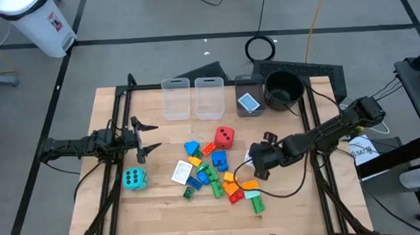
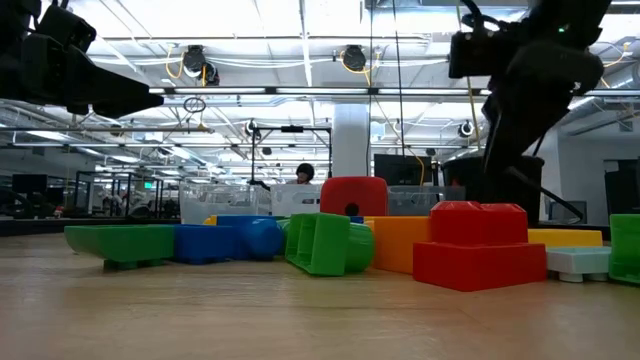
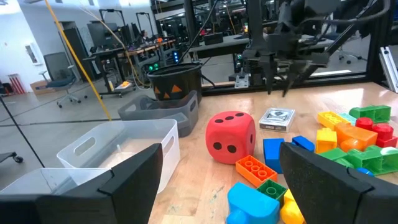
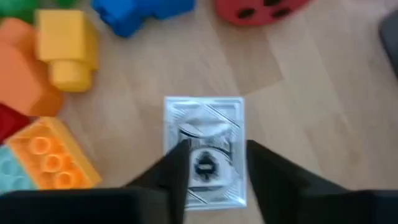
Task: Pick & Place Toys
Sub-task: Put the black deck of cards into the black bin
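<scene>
Currently I log one white card (image 4: 204, 149) lying flat on the surface (image 1: 128, 208) at the three o'clock edge of the brick pile (image 1: 214, 173), with my right tool (image 4: 214, 168) directly above it, fingers partly spread to either side of the card, nothing gripped; I judge this a straddle for a pinch across its short width. Its long axis runs along the wrist's line of sight. Left tool (image 1: 150, 138) waits at nine o'clock, wide and empty, pointing at the red die (image 3: 231, 136).

your light wood tabletop (image 1: 287, 214) carries: clear bins (image 1: 192, 98) and black pot (image 1: 283, 89) along far edge, red die (image 1: 225, 137) and brick pile (image 1: 214, 173) mid-table, teal die (image 1: 134, 180) apart at left, white card (image 1: 181, 171) beside pile.
</scene>
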### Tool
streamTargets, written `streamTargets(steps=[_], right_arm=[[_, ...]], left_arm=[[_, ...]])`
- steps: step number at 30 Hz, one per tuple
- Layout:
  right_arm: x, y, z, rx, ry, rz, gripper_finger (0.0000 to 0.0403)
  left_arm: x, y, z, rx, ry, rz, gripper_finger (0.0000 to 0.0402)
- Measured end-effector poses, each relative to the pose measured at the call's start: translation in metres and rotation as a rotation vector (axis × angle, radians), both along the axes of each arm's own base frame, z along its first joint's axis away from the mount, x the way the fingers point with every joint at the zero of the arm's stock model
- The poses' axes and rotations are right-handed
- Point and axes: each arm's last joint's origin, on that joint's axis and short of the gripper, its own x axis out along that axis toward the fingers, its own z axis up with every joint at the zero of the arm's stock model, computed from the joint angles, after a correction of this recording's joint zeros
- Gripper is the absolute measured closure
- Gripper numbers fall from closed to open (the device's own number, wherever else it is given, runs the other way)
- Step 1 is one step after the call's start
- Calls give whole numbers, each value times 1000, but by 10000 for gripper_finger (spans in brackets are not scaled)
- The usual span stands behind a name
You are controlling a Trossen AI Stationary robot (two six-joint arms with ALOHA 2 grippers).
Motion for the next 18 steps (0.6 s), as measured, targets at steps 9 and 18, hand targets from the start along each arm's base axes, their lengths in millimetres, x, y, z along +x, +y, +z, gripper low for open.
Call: streamTargets(steps=[9,18], right_arm=[[2,3,-14,57,-39,114,27],[-15,-6,-44,62,18,43,24]], left_arm=[[0,0,0,0,0,0,78],[0,0,0,0,0,0,78]])
